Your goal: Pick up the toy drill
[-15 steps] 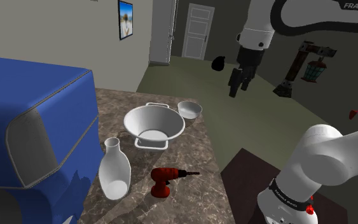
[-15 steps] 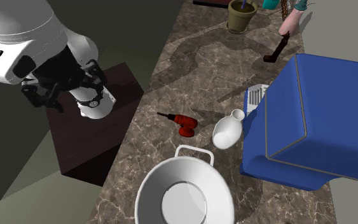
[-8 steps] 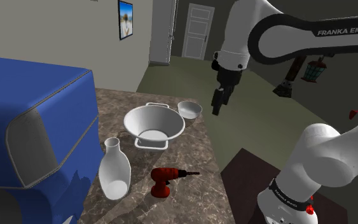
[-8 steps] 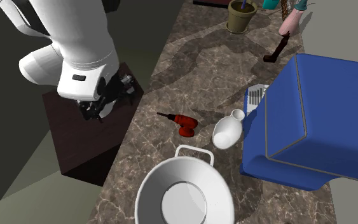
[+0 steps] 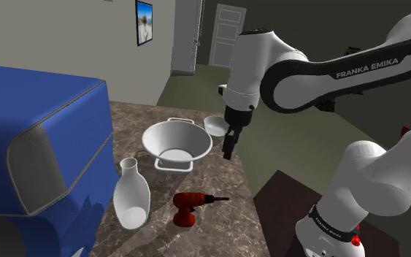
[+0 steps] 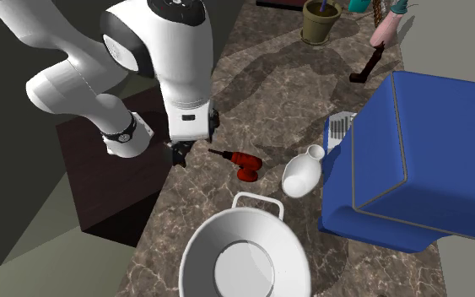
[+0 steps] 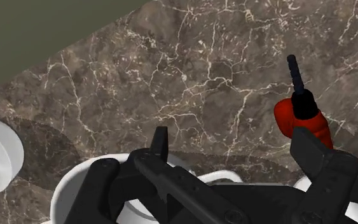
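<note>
At the shoulder view's left a large blue case [image 5: 43, 146] sits on the marble counter [image 5: 218, 175], and just beside it stands a white vase [image 5: 131, 193]. Behind the vase is a wide handled bowl [image 5: 176, 142], with a small bowl [image 5: 217, 124] farther back. The toy drill [image 5: 187, 204] lies on its side near the counter's front part, close to the vase but apart from it. It has a red body, and its thin black bit points toward the counter's edge on that view's right. The gripper [image 5: 230, 144] hangs above the counter between the handled bowl and that edge, well above and behind the drill, pointing down. Right of the counter is the dark stand [image 5: 284, 197]. In the wrist view the two black fingers stand apart with nothing between them, so the gripper [image 7: 233, 140] is released and empty, and the toy drill [image 7: 301, 118] lies ahead of one finger. The drill looks small, stiff and probably light, with a smooth shell that could slip under a shallow pinch. The thick red body looks the soundest place to take hold, with the fingers set across its flat sides. The slender bit offers little surface and would let the drill swing. The vase nearby leaves little room on that side.
</note>
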{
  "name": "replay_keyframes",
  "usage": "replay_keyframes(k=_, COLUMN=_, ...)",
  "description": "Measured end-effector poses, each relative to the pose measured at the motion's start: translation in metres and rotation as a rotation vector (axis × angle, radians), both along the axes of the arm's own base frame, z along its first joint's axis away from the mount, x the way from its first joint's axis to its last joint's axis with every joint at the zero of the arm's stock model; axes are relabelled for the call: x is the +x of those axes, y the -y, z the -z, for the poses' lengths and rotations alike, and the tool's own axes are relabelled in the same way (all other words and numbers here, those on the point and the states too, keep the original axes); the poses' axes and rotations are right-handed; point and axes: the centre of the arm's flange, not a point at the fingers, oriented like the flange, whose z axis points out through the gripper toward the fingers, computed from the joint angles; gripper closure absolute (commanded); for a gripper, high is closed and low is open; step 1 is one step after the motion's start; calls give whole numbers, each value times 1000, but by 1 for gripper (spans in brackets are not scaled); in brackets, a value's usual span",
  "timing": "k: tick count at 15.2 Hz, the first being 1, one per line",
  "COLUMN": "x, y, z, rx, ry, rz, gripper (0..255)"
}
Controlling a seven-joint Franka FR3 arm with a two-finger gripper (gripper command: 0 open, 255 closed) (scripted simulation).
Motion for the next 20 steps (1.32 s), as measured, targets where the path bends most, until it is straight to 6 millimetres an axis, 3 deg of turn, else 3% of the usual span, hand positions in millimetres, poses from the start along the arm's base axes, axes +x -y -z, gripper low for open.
replay_keyframes(k=11, x=-15, y=-102, z=98, rx=-21, ry=-13, rz=-289, gripper=0)
replay_keyframes(k=19, x=-15, y=-111, z=141, rx=-21, ry=-14, rz=-310, gripper=0)
replay_keyframes(k=20, x=-15, y=-111, z=143, rx=-21, ry=-14, rz=-310, gripper=255)
